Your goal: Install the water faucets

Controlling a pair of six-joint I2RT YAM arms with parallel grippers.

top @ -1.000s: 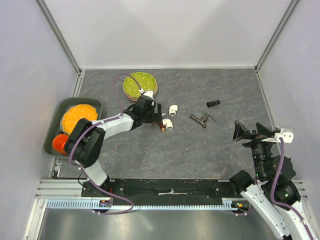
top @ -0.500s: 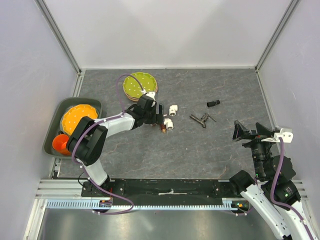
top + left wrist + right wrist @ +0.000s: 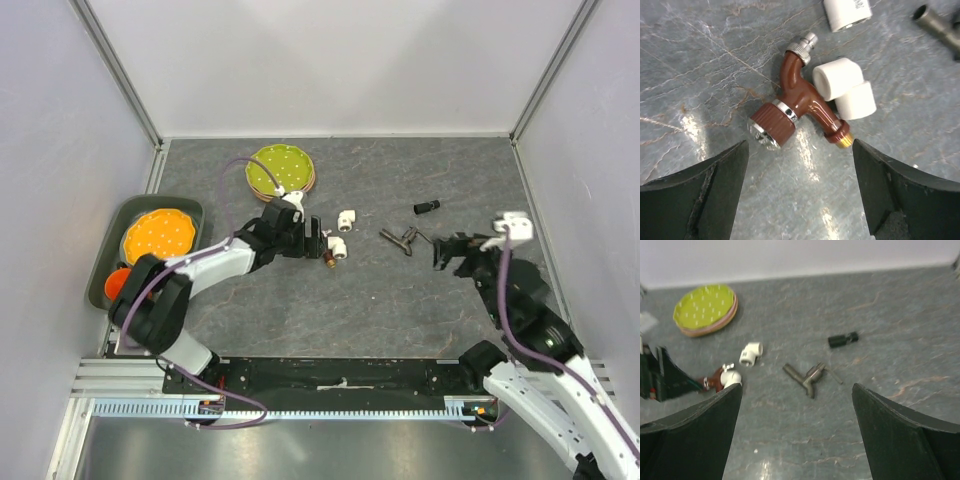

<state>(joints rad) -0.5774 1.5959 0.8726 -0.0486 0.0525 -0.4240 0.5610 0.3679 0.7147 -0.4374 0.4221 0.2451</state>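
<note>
The tray [image 3: 99, 265] at left holds an orange plate [image 3: 160, 235] and a cup [image 3: 116, 281]. The brown faucet [image 3: 800, 100] lies flat left of centre, touching a white elbow [image 3: 847, 90], its spout toward the far elbow [image 3: 846, 12]. The left gripper [image 3: 800, 150] gapes wide over it. The grey faucet [image 3: 400, 239] lies right of centre, slanting far-left to near-right, with the right gripper [image 3: 797, 390] spread wide nearby.

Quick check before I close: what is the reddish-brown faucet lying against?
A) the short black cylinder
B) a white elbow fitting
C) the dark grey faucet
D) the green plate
B: the left wrist view shows the reddish-brown faucet resting against a white elbow fitting, just ahead of the open left hand.
</note>
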